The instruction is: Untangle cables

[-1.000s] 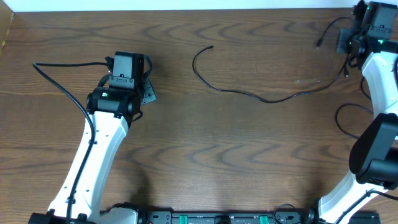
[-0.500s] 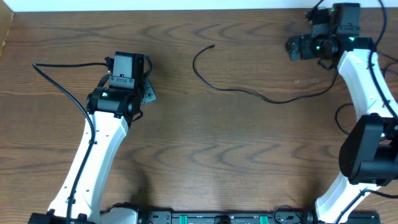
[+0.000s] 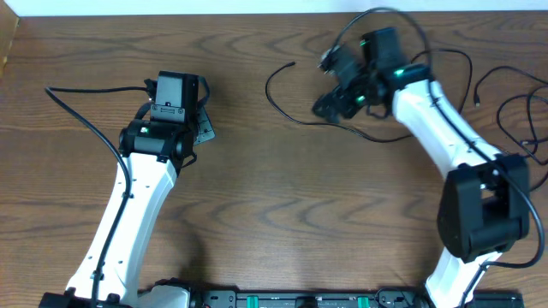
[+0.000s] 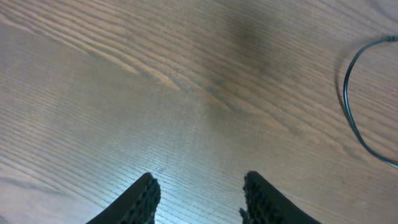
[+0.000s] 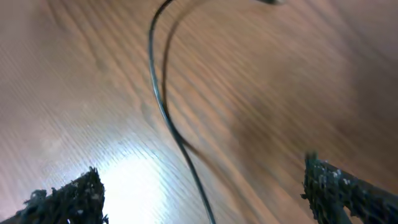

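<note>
A thin black cable lies on the wooden table, looping at the back centre with its plug end to the upper right of the loop. My right gripper hovers over it, blurred and open. In the right wrist view the cable runs between the wide-apart fingertips, and the gripper does not touch it. My left gripper stays at the left, open over bare wood. The cable's loop shows at the right of the left wrist view. More thin black cables lie at the far right.
A thicker black cable from the left arm arcs over the table's left side. Another arm cable loops above the right wrist. The table's back edge runs along the top.
The right arm has swung from the far right back corner leftward to above the black cable, and its jaws have opened. The left arm has stayed in place.
</note>
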Robot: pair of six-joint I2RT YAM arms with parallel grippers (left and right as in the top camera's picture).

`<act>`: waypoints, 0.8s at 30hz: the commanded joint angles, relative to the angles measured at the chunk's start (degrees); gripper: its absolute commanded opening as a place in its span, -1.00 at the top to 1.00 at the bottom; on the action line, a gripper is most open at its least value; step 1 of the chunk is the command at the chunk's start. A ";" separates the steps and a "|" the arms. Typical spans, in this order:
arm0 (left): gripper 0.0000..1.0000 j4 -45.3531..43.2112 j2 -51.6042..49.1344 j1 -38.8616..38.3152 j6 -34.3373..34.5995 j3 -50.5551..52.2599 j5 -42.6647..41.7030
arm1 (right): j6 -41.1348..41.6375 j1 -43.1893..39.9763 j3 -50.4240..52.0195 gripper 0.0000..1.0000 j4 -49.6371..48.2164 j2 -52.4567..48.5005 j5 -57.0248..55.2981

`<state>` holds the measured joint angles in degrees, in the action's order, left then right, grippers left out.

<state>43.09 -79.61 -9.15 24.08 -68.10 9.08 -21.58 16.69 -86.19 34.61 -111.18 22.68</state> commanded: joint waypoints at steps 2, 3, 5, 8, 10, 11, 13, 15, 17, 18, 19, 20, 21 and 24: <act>0.03 -0.20 0.61 0.09 0.22 -0.37 -1.16 | 0.87 3.45 4.31 -0.99 -4.59 -2.45 -4.31; 0.03 -0.28 0.61 0.09 0.22 -0.37 -1.16 | 1.09 3.89 4.68 -0.99 -5.38 -2.97 -4.31; 0.02 -0.28 0.61 0.09 0.22 -0.37 -1.16 | 1.20 4.70 5.01 -0.99 -6.27 -4.31 -4.37; 0.02 -0.22 0.61 0.09 0.22 -0.37 -1.16 | 1.20 5.70 5.01 -0.97 -6.51 -7.10 -4.81; 0.02 -0.24 0.61 0.09 0.22 -0.37 -1.16 | 1.18 6.08 5.01 -0.88 -5.49 -8.37 -6.19; 0.01 -0.24 0.61 0.09 0.22 -0.37 -1.16 | 1.20 6.19 5.01 -0.84 -5.03 -8.85 -6.78; 0.01 -0.24 0.61 0.09 0.22 -0.37 -1.14 | 1.18 6.19 5.01 -0.77 -3.48 -8.96 -6.99; 0.01 -0.26 0.61 0.09 0.22 -0.37 -1.14 | 1.20 6.19 4.98 -0.68 -1.64 -8.94 -7.85; 0.01 -0.26 0.61 0.09 0.22 -0.37 -1.16 | 1.20 6.16 5.01 -0.55 0.59 -8.94 -9.05; 0.01 -0.26 0.61 0.09 0.22 -0.37 -1.14 | 1.18 6.16 5.01 -0.44 1.66 -8.96 -9.44; 0.01 -0.26 0.61 0.09 0.22 -0.37 -1.16 | 1.18 6.12 5.01 -0.33 2.71 -8.96 -10.23; 0.01 -0.28 0.61 0.09 0.22 -0.37 -1.16 | 1.18 6.12 5.01 -0.17 3.15 -8.96 -10.82; 0.02 -0.28 0.61 0.09 0.22 -0.37 -1.16 | 1.18 6.12 5.01 -0.04 3.39 -8.96 -11.34; 0.01 -0.28 0.61 0.09 0.22 -0.37 -1.16 | 1.18 6.05 5.01 0.18 2.45 -8.96 -12.26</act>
<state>42.85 -79.61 -9.17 24.18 -68.10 7.81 -20.62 22.63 -81.25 37.32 -119.63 12.69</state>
